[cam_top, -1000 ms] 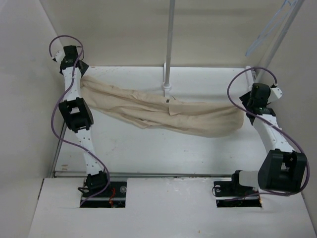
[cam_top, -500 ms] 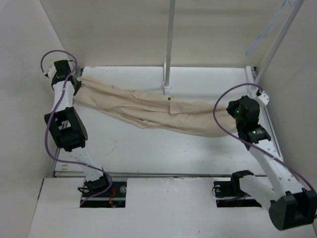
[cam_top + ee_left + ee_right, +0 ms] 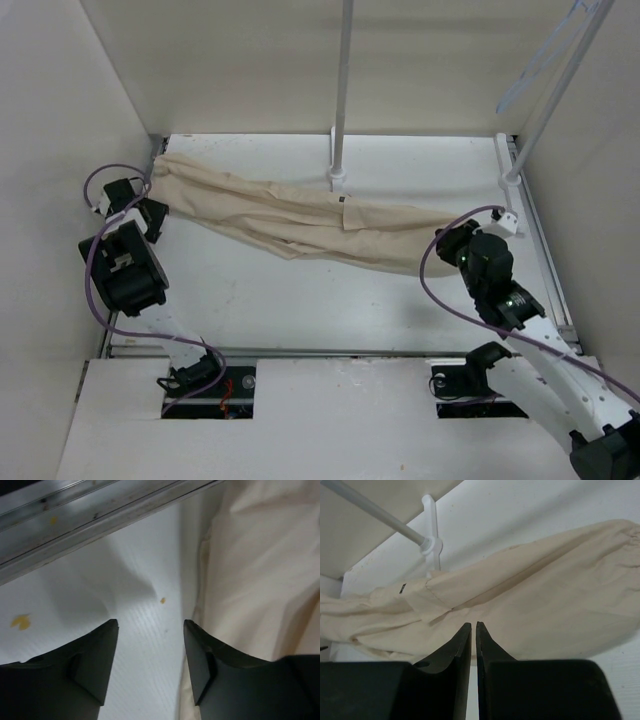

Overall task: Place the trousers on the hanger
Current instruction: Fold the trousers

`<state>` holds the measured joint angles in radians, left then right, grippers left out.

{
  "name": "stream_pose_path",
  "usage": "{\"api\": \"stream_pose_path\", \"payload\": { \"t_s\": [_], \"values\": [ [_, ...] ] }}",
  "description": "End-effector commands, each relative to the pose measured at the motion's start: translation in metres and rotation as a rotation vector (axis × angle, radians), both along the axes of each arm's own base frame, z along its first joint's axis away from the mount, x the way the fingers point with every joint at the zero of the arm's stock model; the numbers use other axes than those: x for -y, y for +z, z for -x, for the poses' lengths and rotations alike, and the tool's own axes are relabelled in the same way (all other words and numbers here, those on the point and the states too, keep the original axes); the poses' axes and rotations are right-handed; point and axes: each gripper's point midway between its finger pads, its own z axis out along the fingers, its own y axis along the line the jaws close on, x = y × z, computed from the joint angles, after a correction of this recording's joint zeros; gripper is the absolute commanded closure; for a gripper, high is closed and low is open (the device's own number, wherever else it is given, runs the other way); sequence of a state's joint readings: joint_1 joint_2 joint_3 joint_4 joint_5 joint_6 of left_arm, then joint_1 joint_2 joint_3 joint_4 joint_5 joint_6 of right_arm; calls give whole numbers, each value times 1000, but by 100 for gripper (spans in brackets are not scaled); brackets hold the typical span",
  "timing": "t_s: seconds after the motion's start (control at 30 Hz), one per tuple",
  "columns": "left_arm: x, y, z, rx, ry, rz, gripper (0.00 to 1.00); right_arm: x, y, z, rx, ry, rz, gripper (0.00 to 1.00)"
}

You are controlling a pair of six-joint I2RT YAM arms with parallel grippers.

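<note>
backing both arms away from the trousers (image 3: 320,222), leaving them lying flat across the table (image 3: 300,310). keeping the left gripper (image 3: 150,630) open and empty, the right gripper (image 3: 473,630) almost shut on nothing. still needing the hanger (image 3: 527,70), hanging far right.

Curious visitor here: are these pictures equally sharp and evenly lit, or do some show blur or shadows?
Top view: soft even light, faint shadows beside the crumpled beige cloth trousers. Left wrist view: the dark left gripper looks blurred, a grey shadow crosses the white table. Right wrist view: trousers sharp, black right gripper soft-edged.
</note>
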<state>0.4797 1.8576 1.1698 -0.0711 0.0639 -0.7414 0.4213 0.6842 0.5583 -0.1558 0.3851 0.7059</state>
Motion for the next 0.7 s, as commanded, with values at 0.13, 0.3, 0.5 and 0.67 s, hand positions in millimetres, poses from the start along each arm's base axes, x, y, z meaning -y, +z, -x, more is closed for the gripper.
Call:
{"api": "stream_pose_path", "payload": {
  "t_s": [0.13, 0.3, 0.5, 0.67],
  "values": [
    [-15, 41, -48, 230, 8, -55, 44, -13, -5, -1, 11, 44, 13, 86],
    [-9, 20, -68, 169, 5, -28, 48, -11, -2, -1, 14, 35, 14, 85],
    [1, -3, -88, 94, -4, -30, 46, -8, 6, -2, 24, 20, 17, 85],
    [12, -10, -109, 70, -27, -34, 50, 0, 3, -2, 15, -18, 26, 85]
  ]
}}
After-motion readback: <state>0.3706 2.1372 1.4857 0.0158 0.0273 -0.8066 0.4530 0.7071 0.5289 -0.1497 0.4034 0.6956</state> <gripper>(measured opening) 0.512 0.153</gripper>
